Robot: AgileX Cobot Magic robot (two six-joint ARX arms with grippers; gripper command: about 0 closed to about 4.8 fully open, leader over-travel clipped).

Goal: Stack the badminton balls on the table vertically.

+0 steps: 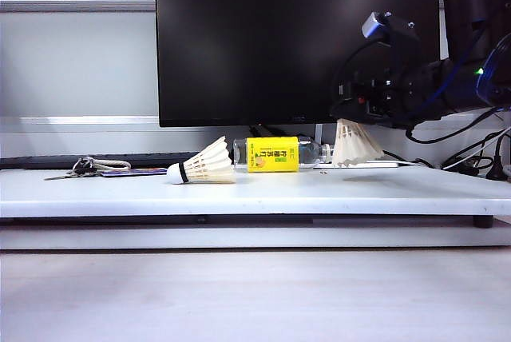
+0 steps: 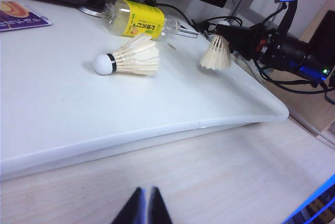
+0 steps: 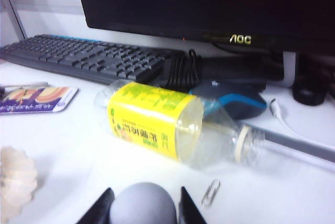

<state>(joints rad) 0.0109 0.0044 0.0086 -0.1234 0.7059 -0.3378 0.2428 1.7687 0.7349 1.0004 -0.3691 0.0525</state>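
My right pincer (image 1: 349,116) grips one cream-white feather shuttlecock (image 1: 356,144) by its cork, skirt down above the white table (image 1: 335,190). The other shuttlecock (image 1: 204,164) lies leftward, in front of the yellow-labelled clear bottle (image 1: 275,153). My left pincer (image 2: 145,206) hangs clenched, empty, off the table.

Office desk setting.
A large black monitor (image 1: 297,38) stands over a dark keyboard (image 3: 89,56) and a blue-and-black mouse (image 3: 235,100), with bundled cables (image 3: 180,69), keys (image 1: 80,168) and a paperclip (image 3: 210,192) on the white table (image 1: 255,194).
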